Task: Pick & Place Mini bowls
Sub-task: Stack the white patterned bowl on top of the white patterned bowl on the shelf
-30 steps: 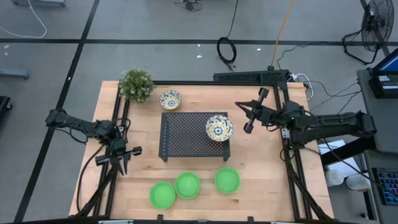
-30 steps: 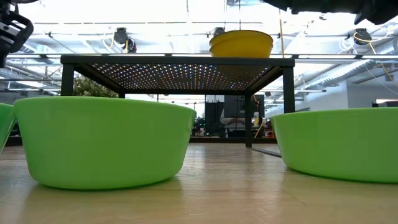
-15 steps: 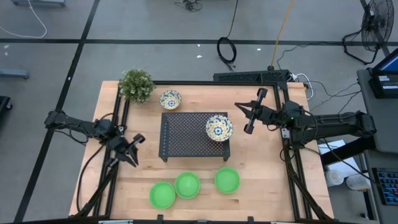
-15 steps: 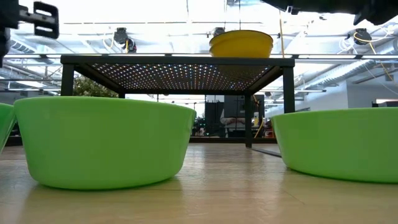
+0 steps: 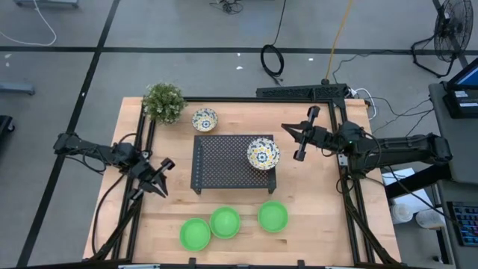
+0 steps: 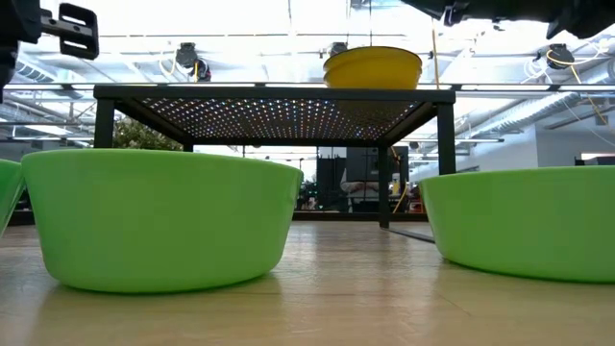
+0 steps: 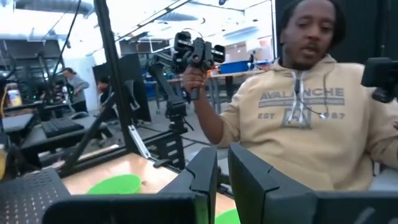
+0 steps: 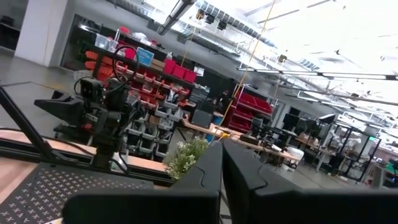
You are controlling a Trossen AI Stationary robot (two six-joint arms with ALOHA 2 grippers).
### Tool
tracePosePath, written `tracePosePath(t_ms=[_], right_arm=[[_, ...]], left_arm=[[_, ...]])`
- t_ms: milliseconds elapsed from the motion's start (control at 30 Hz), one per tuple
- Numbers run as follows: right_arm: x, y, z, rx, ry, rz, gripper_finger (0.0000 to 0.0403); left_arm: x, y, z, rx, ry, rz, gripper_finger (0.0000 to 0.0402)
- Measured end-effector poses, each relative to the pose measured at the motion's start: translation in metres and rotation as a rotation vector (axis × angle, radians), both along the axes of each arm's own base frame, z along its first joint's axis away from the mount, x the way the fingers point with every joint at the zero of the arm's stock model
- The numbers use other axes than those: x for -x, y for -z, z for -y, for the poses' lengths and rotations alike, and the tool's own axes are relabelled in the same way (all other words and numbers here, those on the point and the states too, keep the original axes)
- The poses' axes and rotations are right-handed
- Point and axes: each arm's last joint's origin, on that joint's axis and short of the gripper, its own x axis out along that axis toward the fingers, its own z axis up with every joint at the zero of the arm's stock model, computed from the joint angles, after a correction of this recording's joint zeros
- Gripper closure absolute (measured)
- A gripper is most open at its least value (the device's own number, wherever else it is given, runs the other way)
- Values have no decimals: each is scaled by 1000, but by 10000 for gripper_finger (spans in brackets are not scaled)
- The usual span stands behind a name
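**Five bowls, two idle grippers**

Three green bowls (image 5: 225,223) line the bench's front edge; one floral bowl (image 5: 263,152) tops the rack's (image 5: 224,161) right end, another (image 5: 205,119) sits behind it. Left gripper (image 5: 158,178) and right gripper (image 5: 305,133) hover empty, fingers narrow.

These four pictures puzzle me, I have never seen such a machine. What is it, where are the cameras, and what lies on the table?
Two dark robot arms work at a wooden table. One camera looks down from above, one sits at table height, and one rides on each wrist. The left gripper and right gripper both hold nothing. On the table stand a black perforated rack carrying a floral bowl, another floral bowl, a potted plant and three green bowls. The left wrist camera shows a person beyond the table.
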Motion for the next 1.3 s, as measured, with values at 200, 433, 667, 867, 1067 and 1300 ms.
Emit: tracePosePath(t_ms=[200, 433, 667, 867, 1067, 1300], right_arm=[[-1, 1, 0, -26, -7, -2, 403], [-2, 3, 0, -84, -21, -10, 403], [-3, 4, 0, -91, -21, -17, 403], [-3, 4, 0, -90, -21, -13, 403], [-2, 3, 0, -89, -21, -3, 403], [-2, 3, 0, -98, -24, -4, 403]], left_arm=[[-7, 5, -8, 44, -364, -78, 355], [-11, 10, -20, 95, -768, -138, 355], [-8, -31, -35, 172, -1238, -193, 355], [-22, -90, -50, -7, -1424, -447, 355], [-76, -114, -89, -191, -1437, -772, 391], [-113, -94, -175, -186, -1413, -1057, 397]])
